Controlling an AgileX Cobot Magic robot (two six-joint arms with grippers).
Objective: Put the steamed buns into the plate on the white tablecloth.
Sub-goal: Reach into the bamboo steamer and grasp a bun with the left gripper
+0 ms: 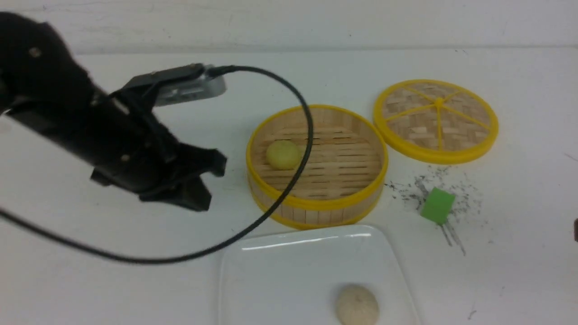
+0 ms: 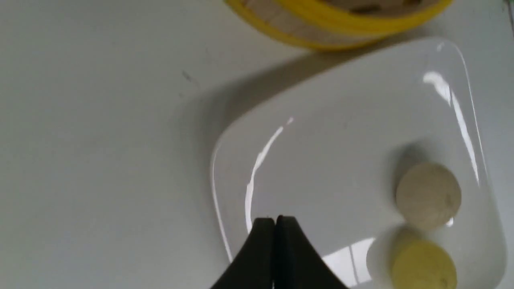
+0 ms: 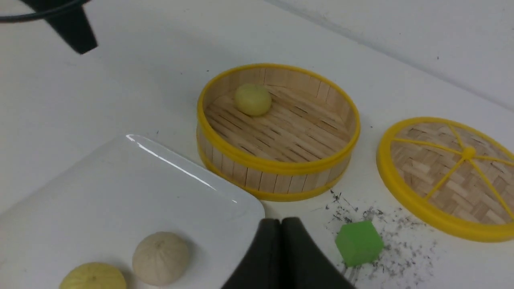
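White counter (image 1: pixel 113 289); a yellow bun (image 1: pixel 283 155) sits in the steamer (image 1: pixel 316 204).
It lies just right of my closed, empty left hand (image 2: pixel 275 220); my closed right hand (image 3: pixel 281 222) looks farther.

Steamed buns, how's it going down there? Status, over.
Left pincer shut, empty; right pincer shut, empty. Beige bun and a yellow bun on the plate. Another yellow bun sits in the open steamer, nothing covering it.
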